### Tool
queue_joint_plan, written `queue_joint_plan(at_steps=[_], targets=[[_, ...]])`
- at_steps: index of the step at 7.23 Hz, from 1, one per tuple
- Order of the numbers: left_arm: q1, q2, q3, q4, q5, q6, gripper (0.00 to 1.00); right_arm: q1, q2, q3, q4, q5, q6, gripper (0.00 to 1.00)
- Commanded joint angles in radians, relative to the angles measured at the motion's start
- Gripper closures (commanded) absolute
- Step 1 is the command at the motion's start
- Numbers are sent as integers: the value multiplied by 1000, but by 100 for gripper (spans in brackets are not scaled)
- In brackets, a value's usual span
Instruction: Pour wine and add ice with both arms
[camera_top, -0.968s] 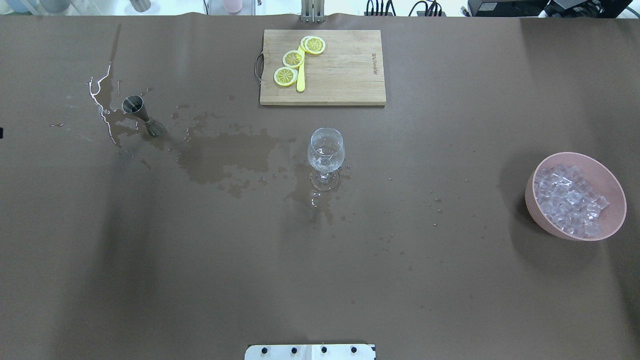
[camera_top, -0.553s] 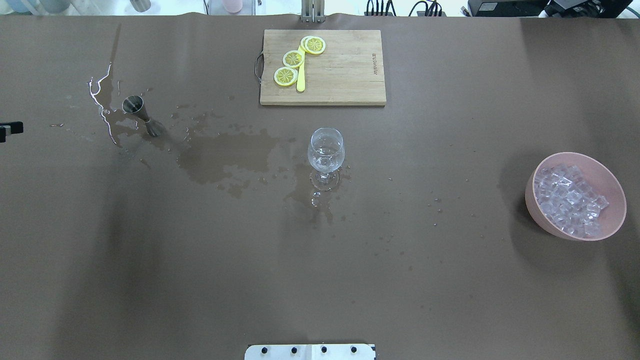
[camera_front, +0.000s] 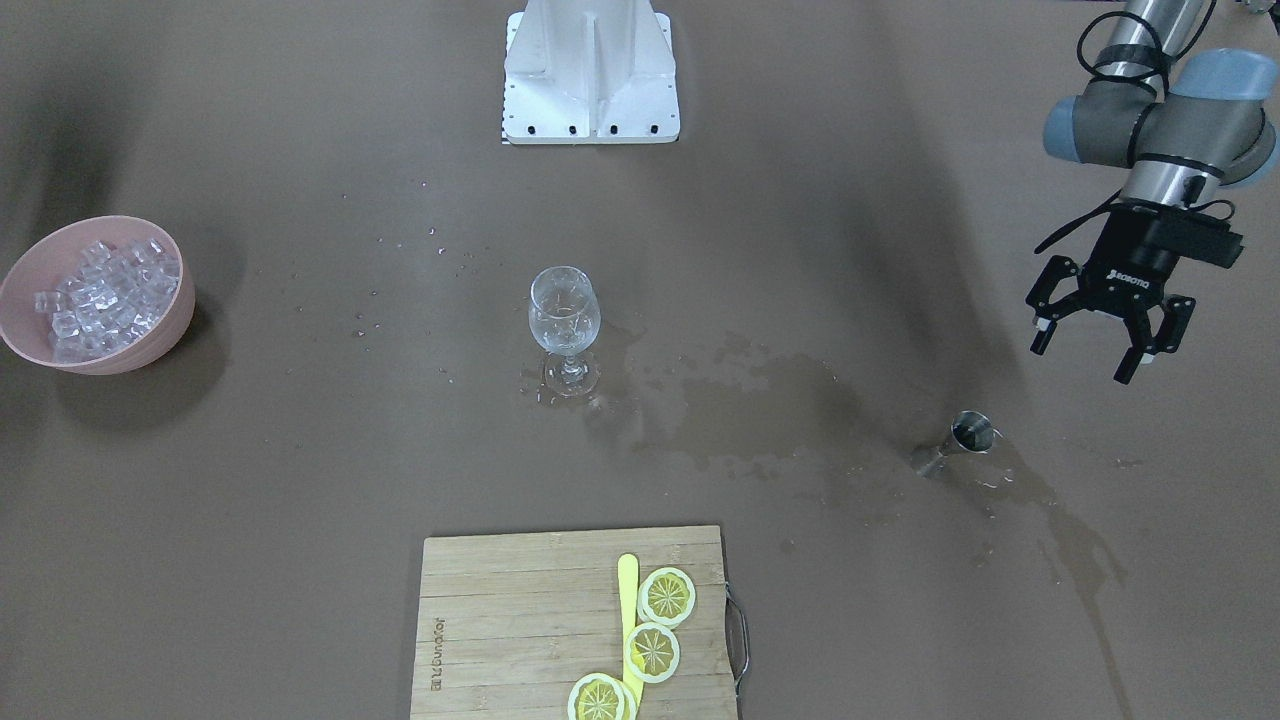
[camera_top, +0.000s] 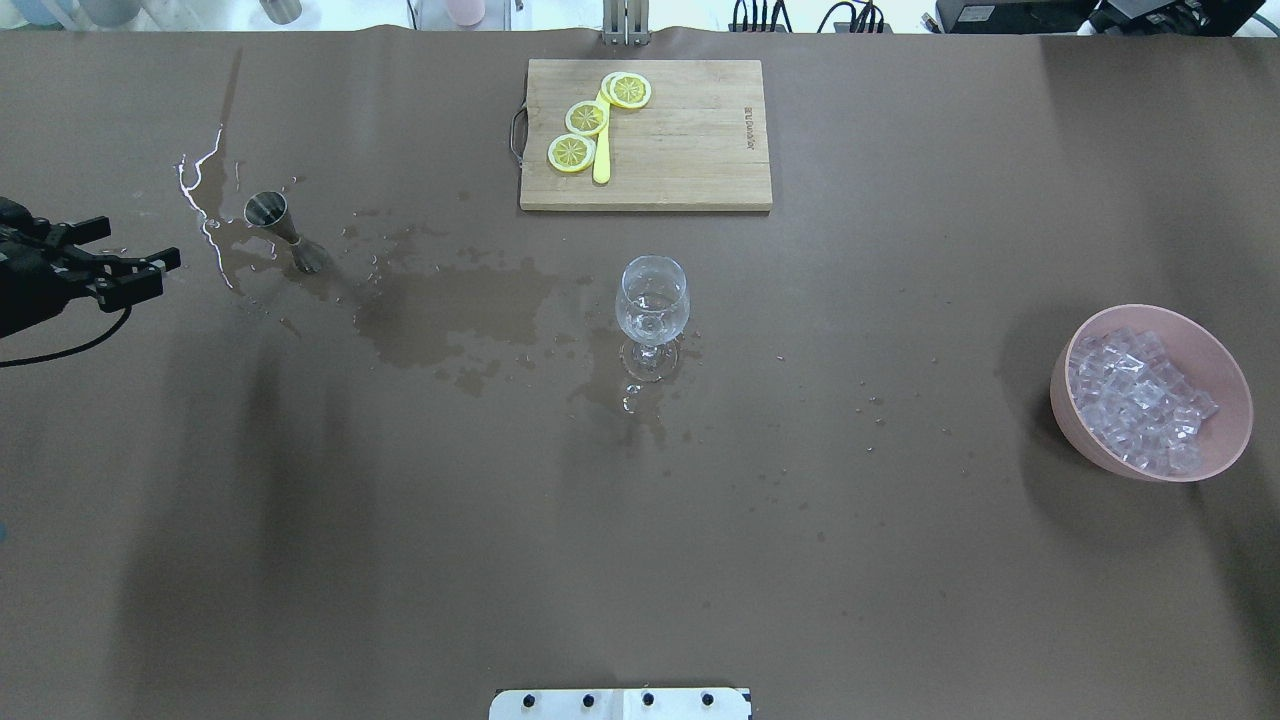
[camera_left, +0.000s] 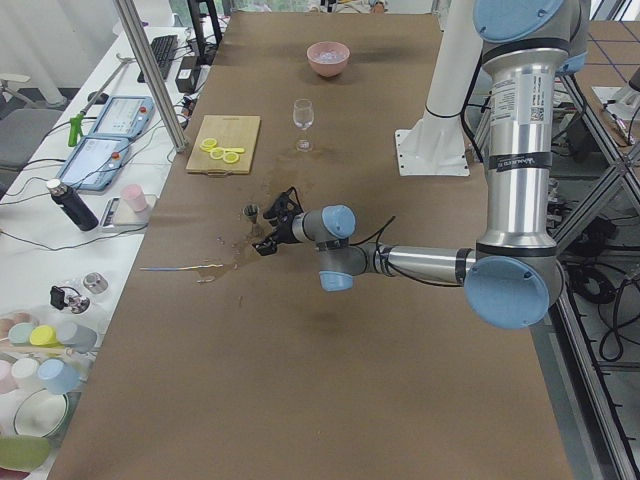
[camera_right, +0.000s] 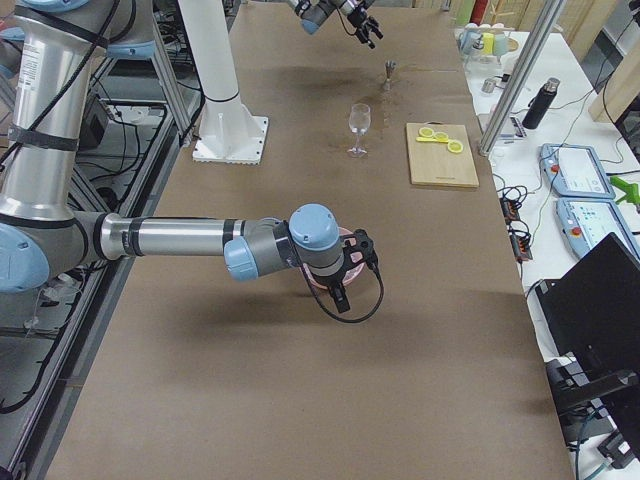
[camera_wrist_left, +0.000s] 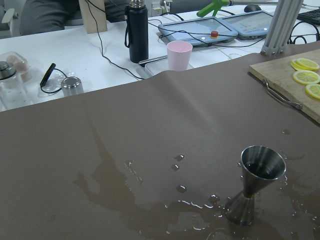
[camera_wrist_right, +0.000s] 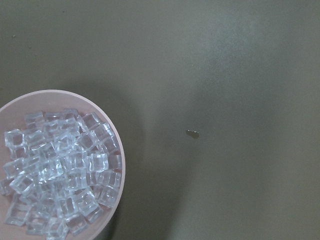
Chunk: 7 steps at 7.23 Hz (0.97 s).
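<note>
The robot's left gripper (camera_front: 1080, 358), a black two-finger claw with its jaws spread wide and nothing between them, hangs above the brown-covered table (camera_front: 300, 500) near a small steel hourglass-shaped jigger (camera_front: 962, 444). The jigger stands upright amid beads of clear liquid (camera_wrist_left: 200, 204), and darker wet patches run from it toward a clear stemmed wine glass (camera_front: 566, 322) standing at mid-table. Whether the glass holds any liquid is hard to tell. At the robot's right end of the table, a heap of small transparent ice cubes (camera_front: 100, 292) fills a round pink bowl (camera_front: 160, 335). The right gripper (camera_right: 352, 280) is poised above that bowl; its jaws are wide open. On the operators' side, a rectangular wooden cutting board (camera_front: 500, 620) carries yellow lemon slices (camera_front: 652, 650) and a slim yellow utensil (camera_front: 627, 590).
</note>
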Motion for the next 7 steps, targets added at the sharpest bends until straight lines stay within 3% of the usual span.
queue_joint_plan(at_steps=[1,2,4,7], targets=[[51,-11,6,-34,56,-8,2,0,-1,0,1,5,2,0],[92,-44,15,-40,59,-23,2,0,-1,-6,1,5,0,0],[161,-119,103,-62,164,-57,2,0,-1,-11,-2,2,0,0],[198,-129,131,-56,322,-48,2,0,-1,-11,-3,-3,2,0]])
